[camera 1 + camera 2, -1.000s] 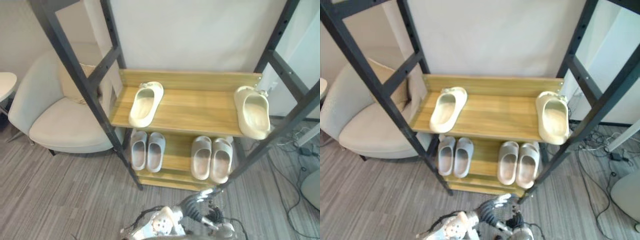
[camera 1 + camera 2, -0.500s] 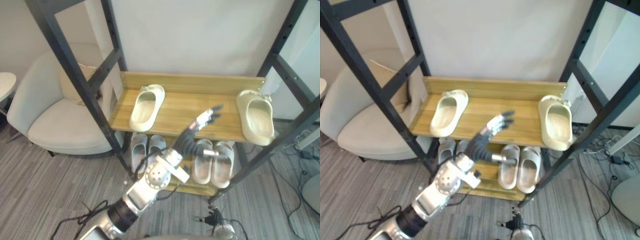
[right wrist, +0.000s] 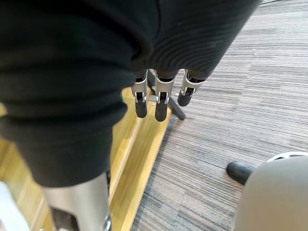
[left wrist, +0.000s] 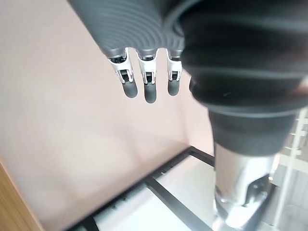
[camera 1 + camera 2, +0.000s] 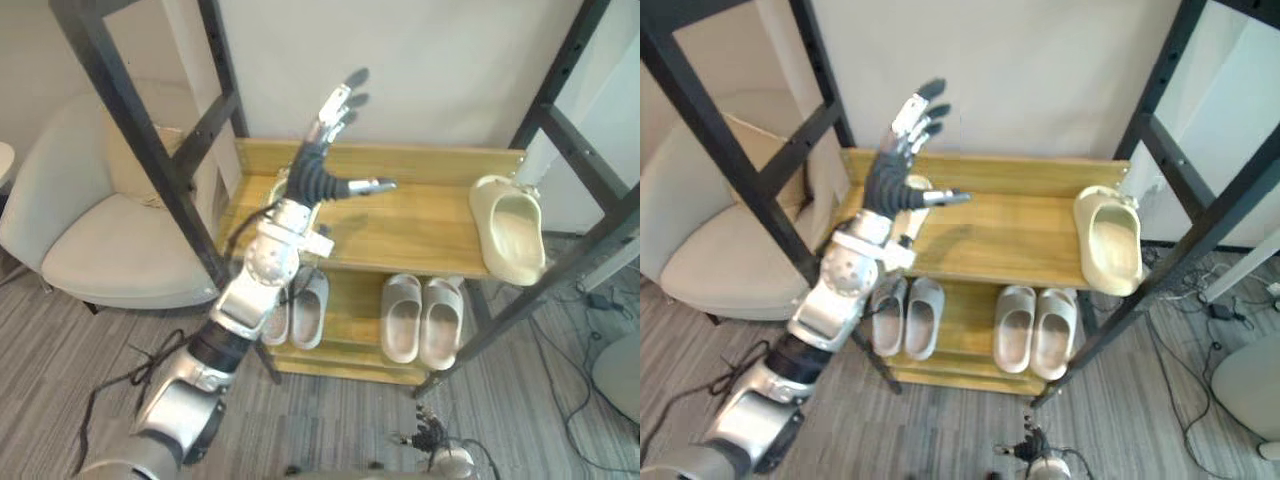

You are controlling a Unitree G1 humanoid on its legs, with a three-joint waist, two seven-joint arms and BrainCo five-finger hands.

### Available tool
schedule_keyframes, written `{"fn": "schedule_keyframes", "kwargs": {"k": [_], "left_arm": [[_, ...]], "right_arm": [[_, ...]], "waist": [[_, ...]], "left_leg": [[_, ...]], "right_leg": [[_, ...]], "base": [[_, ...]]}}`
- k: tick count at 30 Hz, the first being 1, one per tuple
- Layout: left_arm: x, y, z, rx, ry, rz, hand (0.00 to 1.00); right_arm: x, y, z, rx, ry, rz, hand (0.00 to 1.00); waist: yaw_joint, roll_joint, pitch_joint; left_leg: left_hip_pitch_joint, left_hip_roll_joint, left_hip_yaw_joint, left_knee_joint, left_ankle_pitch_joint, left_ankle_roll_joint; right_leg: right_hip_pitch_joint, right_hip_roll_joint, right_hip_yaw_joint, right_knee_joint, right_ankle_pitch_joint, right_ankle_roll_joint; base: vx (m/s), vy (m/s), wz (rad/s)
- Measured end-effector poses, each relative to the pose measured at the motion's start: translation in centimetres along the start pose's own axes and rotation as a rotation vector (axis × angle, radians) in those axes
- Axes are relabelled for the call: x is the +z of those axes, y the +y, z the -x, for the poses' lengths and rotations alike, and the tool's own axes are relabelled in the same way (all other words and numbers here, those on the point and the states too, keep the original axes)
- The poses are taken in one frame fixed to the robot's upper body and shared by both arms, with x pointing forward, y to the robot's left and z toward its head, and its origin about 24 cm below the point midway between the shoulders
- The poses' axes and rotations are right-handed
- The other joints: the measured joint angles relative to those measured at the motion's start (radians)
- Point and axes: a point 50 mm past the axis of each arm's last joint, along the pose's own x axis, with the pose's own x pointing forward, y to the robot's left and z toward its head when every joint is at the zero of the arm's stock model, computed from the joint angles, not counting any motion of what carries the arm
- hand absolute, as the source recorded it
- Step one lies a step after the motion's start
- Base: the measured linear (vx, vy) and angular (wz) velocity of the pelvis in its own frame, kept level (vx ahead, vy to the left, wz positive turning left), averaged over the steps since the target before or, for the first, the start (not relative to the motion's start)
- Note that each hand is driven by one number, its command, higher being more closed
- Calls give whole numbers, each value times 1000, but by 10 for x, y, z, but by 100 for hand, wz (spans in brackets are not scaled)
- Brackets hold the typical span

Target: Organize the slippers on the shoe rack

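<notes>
White wall behind the shoe rack, and on its upper shelf the left slipper and right slipper lie well apart, so my left hand hovers wide open and empty over the left one, likely to pair them, while my right hand hangs relaxed.

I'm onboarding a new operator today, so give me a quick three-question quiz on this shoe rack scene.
1. True or false: each hand is curled round a slipper.
2. How many pale slippers stand on the lower shelf? A two, B four, C six.
3. Fill in: the cream slipper in plain view lies at the upper shelf's ____ end.
Key: 1 false: the left hand is open above the upper shelf, the right hand open near the floor; 2 B; 3 right.
</notes>
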Motion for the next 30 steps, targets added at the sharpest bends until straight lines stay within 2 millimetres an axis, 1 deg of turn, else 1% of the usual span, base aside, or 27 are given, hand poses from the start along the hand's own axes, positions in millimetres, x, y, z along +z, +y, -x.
{"fn": "schedule_keyframes", "kwargs": {"k": [3, 4, 8, 9, 10, 11, 13, 16, 20, 26, 30], "left_arm": [[-1, 15, -9, 37, 7, -50, 0], [-3, 23, -12, 52, 16, -77, 0], [-3, 40, -24, 83, 30, -143, 0], [-2, 51, -30, 96, 33, -184, 0], [-2, 53, -30, 98, 36, -193, 0], [-4, 60, -30, 104, 53, -223, 0], [-8, 67, -29, 109, 75, -256, 0], [-9, 75, -28, 132, 88, -272, 0], [-11, 86, -29, 141, 113, -338, 0], [-14, 95, -27, 146, 138, -411, 0], [-22, 104, -23, 150, 184, -464, 0]], "right_arm": [[2, -2, -1, -6, -6, 1, 0], [4, -2, -1, -6, -17, -1, 0], [8, -3, -1, -10, -33, -3, 0], [11, -4, -2, -11, -42, -4, 0], [12, -4, -2, -12, -45, -4, 0], [14, -5, -1, -16, -57, -7, 0], [16, -5, -1, -18, -68, -8, 0], [16, -5, -1, -19, -68, -11, 0], [19, -7, -2, -23, -76, -29, 0], [19, -7, -2, -26, -79, -32, 0], [20, -11, -2, -38, -83, -41, 0]], "waist": [[-7, -3, 8], [-15, -7, 16], [-28, -11, 27], [-29, -10, 44], [-29, -9, 48], [-32, -6, 57], [-35, -4, 59], [-37, -2, 63], [-40, 2, 83], [-40, 5, 87], [-40, 17, 94]], "left_leg": [[-13, -3, -3, 0, 0, 0], [-12, -4, -3, 1, 0, 0], [-31, -7, -4, 5, 0, 1], [-44, -8, -3, 13, 0, 1], [-43, -8, -3, 13, 0, 1], [-44, -7, -3, 13, 0, 1], [-45, -7, -3, 13, 0, 1], [-46, -7, -4, 14, 0, 1], [-46, -6, -6, 15, -1, 1], [-46, -7, -7, 15, -1, 2], [-43, -7, -8, 17, -1, 1]], "right_leg": [[-7, -1, 3, -1, 1, 0], [-7, -2, 5, -3, 1, 0], [-25, -4, 13, -6, 4, -3], [-34, -4, 19, -13, 13, -3], [-34, -4, 21, -14, 15, -4], [-36, -3, 25, -15, 16, -4], [-40, -4, 31, -14, 16, -5], [-44, -4, 36, -14, 16, -5], [-44, -4, 37, -12, 18, -5], [-44, -3, 38, -12, 19, -5], [-38, -2, 28, -12, 20, -7]], "base": [[75, 6, -5], [34, 7, -5], [20, 11, -7], [1, 7, -10], [-12, 4, -14], [-18, 0, -9], [-12, 1, -10], [-3, 1, -4], [-8, 1, 0], [-11, 2, 0], [0, 0, 0]]}}
